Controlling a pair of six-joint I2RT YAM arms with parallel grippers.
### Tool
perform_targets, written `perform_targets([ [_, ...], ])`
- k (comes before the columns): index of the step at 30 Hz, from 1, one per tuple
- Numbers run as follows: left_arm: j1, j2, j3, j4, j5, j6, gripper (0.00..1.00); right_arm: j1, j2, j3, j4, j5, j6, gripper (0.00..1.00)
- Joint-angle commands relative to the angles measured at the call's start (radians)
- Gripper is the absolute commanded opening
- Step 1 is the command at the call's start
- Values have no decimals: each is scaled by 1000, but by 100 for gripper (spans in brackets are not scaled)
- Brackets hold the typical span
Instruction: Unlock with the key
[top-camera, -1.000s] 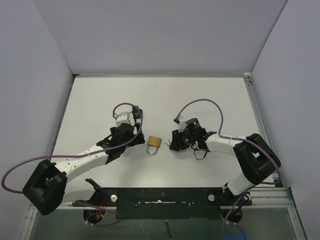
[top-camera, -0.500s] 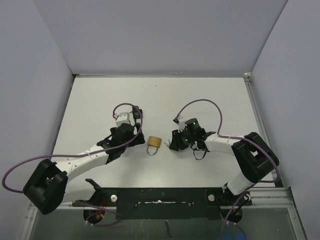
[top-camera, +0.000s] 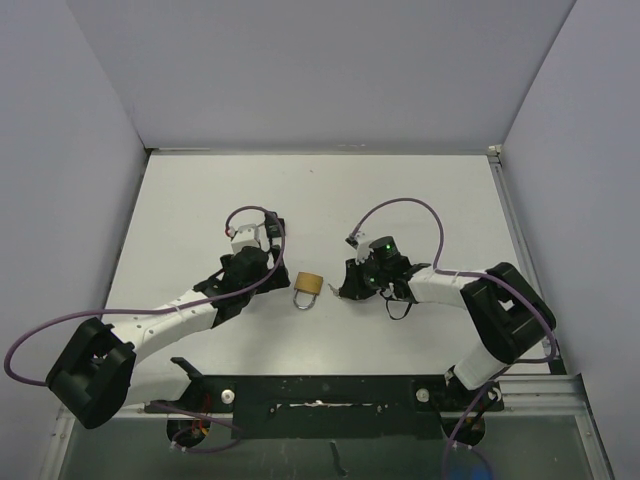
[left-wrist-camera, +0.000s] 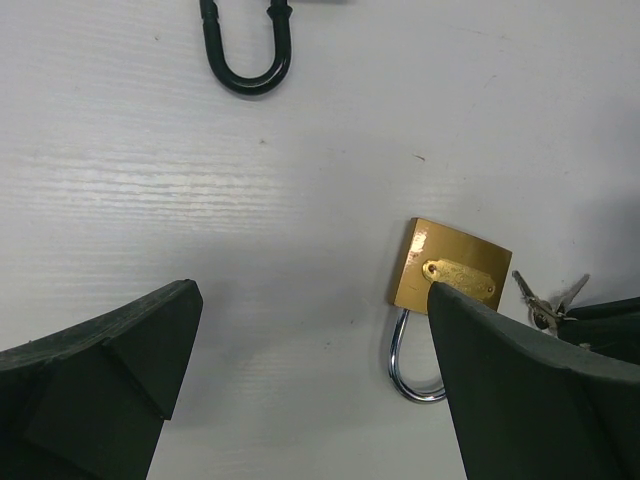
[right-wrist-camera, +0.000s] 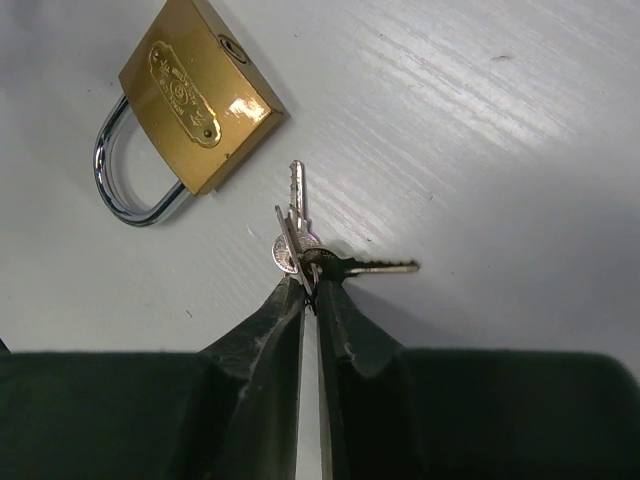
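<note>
1. Brass padlock lies flat on the white surface between the two arms. Its steel shackle points toward the bases and its keyhole is in the far end face.
2. The right end effector is pinched almost closed on a small bunch of keys. One blade juts ahead of the fingers and another splays sideways.
3. In the right wrist view the keyhole lies ahead and left of that blade tip, near but apart. The lock's long axis runs slantwise to the blade, so the key probably has to swing round the far end and turn back toward the shackle.
4. The left end effector gapes wide, holding nothing, just beside the lock. Its finger does not touch the brass body. It looks placed to steady the lock.
</note>
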Motion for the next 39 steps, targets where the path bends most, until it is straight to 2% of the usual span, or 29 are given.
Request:
perform_targets([
  [1,7,-2,4,57,5,-5,98,6,-21,-6,39,21,-9,6],
  [4,9,-9,5,60,8,-1,98,7,-74,-24,52,38,-12,2],
  [16,4,-9,8,142,92,63,97,4,-299,26,-51,125,-94,2],
  [23,-1,3,25,162,144,105,95,-13,-305,93,-143,141,-142,0],
  [31,-5,18,32,175,170,127,95,-70,-279,130,-184,34,-149,0],
  [34,-6,23,21,237,226,159,94,-79,-275,133,-188,0,-156,0],
  [39,-7,37,-7,451,389,226,85,-82,-258,147,-199,-65,-182,0],
])
